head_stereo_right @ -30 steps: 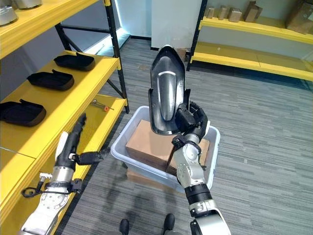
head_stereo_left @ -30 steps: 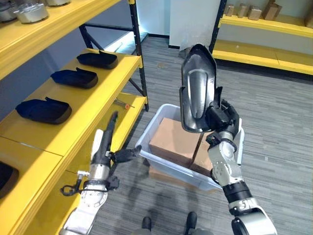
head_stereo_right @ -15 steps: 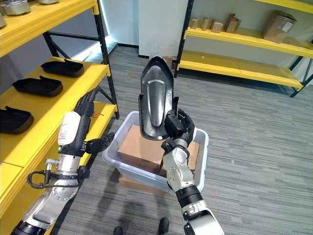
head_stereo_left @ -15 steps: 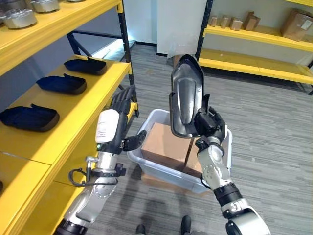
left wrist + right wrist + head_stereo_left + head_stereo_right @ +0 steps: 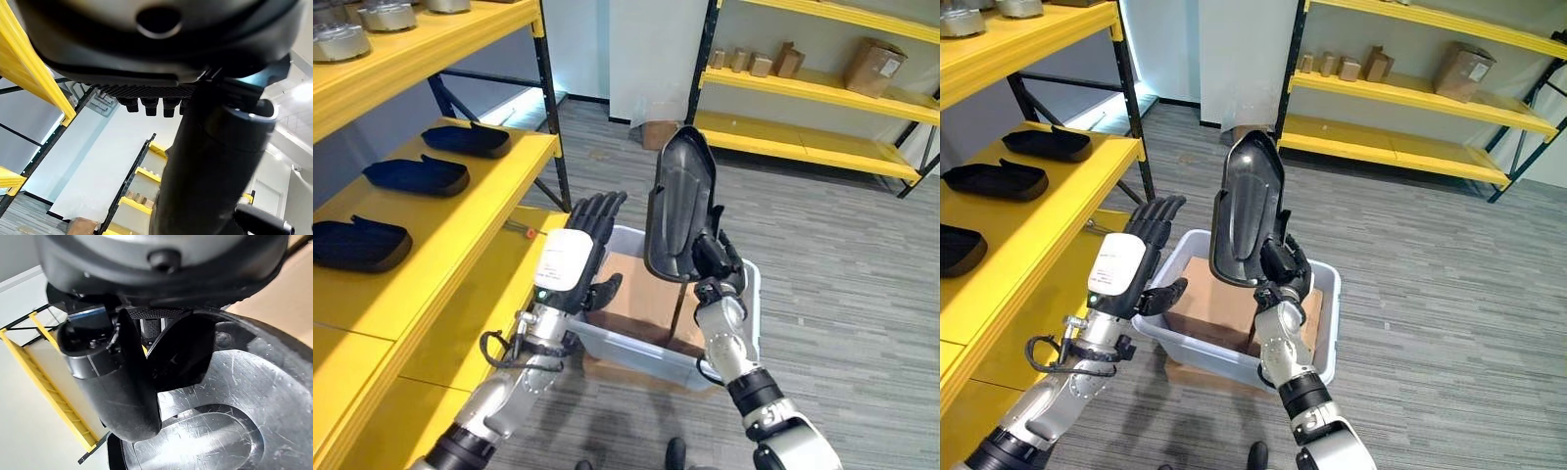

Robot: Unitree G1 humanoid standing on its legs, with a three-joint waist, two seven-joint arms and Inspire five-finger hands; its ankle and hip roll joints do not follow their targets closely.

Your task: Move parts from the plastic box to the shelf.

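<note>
Glossy black plastic catches the light on the long, scoop-shaped part (image 5: 680,206), which tapers to a rounded tip and stands nearly upright above the plastic box (image 5: 744,294). The right hand (image 5: 715,262) grips its lower end, dark fingers and thumb curled round the rim; its wrist view shows the scuffed, shiny hollow of the shell close up. The box is pale, translucent and rounded at the corners, sitting on brown cardboard on the grey ribbed floor with brown cardboard cartons (image 5: 636,294) inside. The left hand (image 5: 579,257) is raised just beside the part, fingers straight and spread, holding nothing. To the robot's left, three more matt black parts (image 5: 416,176) lie in a row on the smooth yellow shelf (image 5: 460,235).
</note>
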